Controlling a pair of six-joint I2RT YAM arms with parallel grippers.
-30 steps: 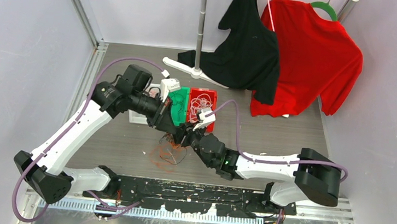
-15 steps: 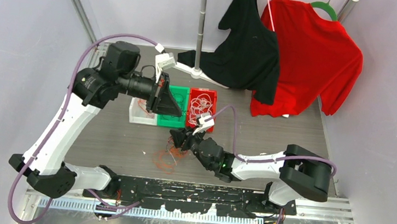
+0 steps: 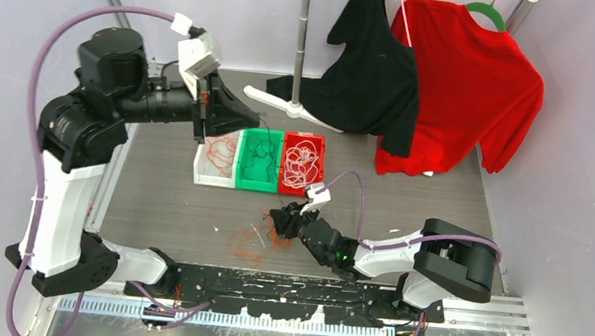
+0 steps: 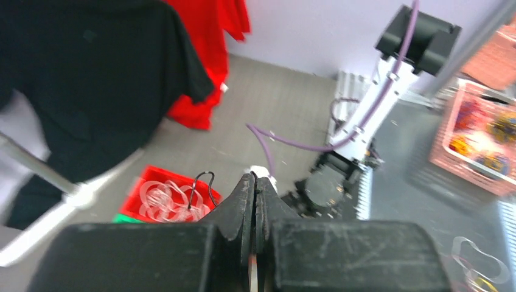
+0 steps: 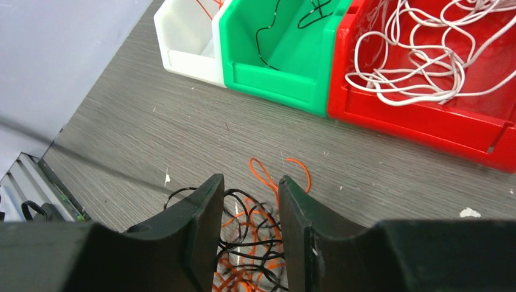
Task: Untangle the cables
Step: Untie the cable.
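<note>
A tangle of thin orange-red and black cables (image 3: 254, 242) lies on the table in front of three bins. In the right wrist view this tangle (image 5: 261, 243) sits between my right fingers. My right gripper (image 3: 277, 218) (image 5: 251, 182) is open and low over it. My left gripper (image 3: 256, 121) (image 4: 254, 179) is raised above the bins. It is shut on a thin black cable (image 4: 202, 173) that loops beside its tip and hangs toward the green bin (image 3: 259, 168). White cables (image 5: 426, 48) fill the red bin (image 3: 300, 176). Orange-red cable lies in the white bin (image 3: 212, 178).
A garment stand's pole (image 3: 301, 37) and white foot (image 3: 280, 103) stand behind the bins. A black shirt (image 3: 370, 68) and a red shirt (image 3: 467, 85) hang at the back right. Purple walls close in on both sides.
My left arm has risen. My right gripper has drawn nearer and lower over the tangle.
</note>
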